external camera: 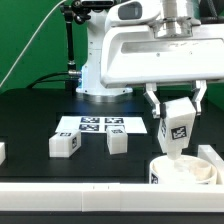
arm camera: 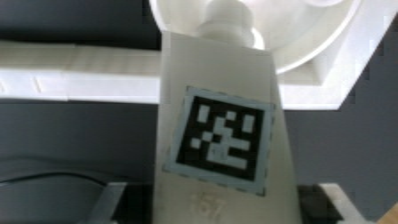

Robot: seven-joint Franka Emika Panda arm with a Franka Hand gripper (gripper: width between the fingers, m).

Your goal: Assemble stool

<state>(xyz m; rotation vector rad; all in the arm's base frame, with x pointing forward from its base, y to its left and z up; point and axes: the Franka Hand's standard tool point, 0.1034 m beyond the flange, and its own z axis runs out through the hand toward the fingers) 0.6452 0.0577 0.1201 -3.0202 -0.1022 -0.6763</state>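
Gripper (external camera: 178,110) closed on one stool leg (external camera: 178,130), fingers clamped on its two sides, tag facing out. Leg hangs narrow end down over the round seat (external camera: 190,172), which sits at the exterior view's right, against the white border rail (external camera: 60,190).

In the wrist view the leg (arm camera: 222,130) runs up to the seat (arm camera: 311,45). Tip looks to be at or in a socket, but we cannot tell if it is seated.

Two spare legs (external camera: 65,145) (external camera: 117,142) lie near the marker board (external camera: 100,125), well apart from the seat.

Our judgement is that this is the insertion step. We'd keep the leg square to the socket, press straight down, then twist if threaded. A tilted entry risks jamming or shoving the seat.
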